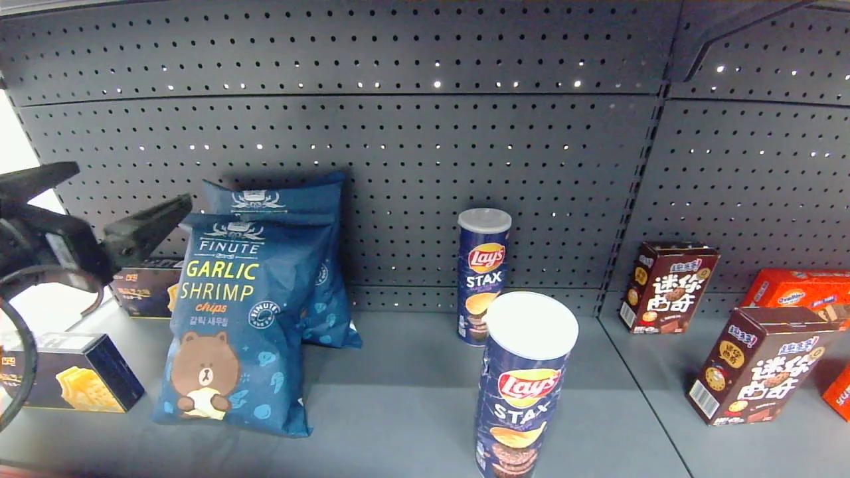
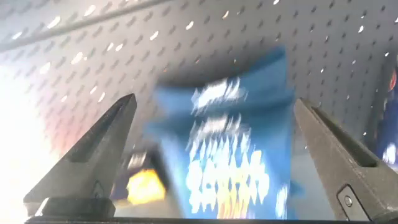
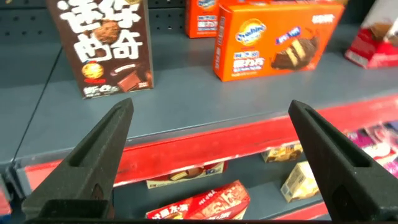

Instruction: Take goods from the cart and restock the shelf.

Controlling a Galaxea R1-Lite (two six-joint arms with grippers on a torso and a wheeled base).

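Head view: open shelf (image 1: 398, 398) floor runs between the blue chip bag (image 1: 239, 325) and the front can (image 1: 524, 385). The bag stands upright, face forward. The left pincer (image 1: 133, 182) is spread just beside its top corner, holding nothing.

Left wrist view: the bag is blurred beyond the wide-spread fingers (image 2: 93, 155).

Right wrist view: the right pincer (image 3: 211, 102) gapes empty before the shelf's red edge.

A dark grey perforated back panel (image 1: 425, 133) rises behind the flat grey shelf (image 1: 398, 398), pinpricks of light showing through its holes, a slotted upright (image 1: 631, 219) splitting it into two bays, and bright white light (image 1: 16, 146) glaring at the left edge
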